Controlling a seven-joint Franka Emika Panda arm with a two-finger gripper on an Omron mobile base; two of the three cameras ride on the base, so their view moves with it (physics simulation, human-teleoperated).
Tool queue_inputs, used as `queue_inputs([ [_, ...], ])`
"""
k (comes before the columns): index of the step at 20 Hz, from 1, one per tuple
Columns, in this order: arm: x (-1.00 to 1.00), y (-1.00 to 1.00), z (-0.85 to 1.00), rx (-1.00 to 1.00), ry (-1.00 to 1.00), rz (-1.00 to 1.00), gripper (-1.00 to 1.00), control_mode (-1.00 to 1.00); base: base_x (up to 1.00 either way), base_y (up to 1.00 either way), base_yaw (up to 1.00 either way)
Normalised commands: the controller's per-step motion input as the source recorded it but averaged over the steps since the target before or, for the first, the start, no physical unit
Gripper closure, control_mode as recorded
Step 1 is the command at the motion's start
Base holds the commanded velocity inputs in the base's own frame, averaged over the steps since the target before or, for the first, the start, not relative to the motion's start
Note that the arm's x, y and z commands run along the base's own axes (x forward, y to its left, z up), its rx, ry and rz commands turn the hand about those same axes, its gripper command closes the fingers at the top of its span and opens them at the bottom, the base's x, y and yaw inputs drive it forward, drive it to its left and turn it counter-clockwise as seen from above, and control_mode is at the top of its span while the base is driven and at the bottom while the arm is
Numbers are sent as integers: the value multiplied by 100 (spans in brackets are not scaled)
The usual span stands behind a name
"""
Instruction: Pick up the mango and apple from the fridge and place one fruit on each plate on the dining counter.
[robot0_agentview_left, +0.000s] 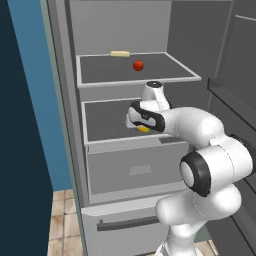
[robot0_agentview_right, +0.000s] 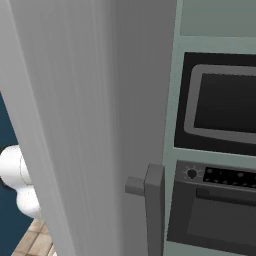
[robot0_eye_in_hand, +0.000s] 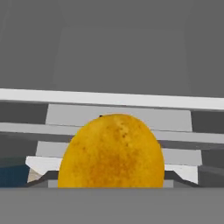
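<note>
The pincer (robot0_agentview_left: 142, 127) is clamped on the mango (robot0_eye_in_hand: 112, 151), lifted above the fridge's (robot0_agentview_left: 100, 165) lower shelf.

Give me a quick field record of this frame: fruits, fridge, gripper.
mango: roundish yellow-orange fruit close against the hand camera, a sliver showing under the hand at the second fridge shelf
apple: glossy red round fruit on the top dark shelf
other item: pale yellow flat stick at the back of that top shelf
fridge: tall grey cabinet, door open
gripper: fingertips hidden; looks closed on the mango, grip not confirmed
plates: none placed yet
</note>
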Motion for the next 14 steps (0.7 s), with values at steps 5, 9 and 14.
queue_inputs([
  [5,-53,1,46,0,8,-3,100,-100,0,0,0],
  [9,-41,0,30,0,20,-17,100,-100,0,0,0],
  [14,-60,-6,20,0,14,-19,100,-100,0,0,0],
])
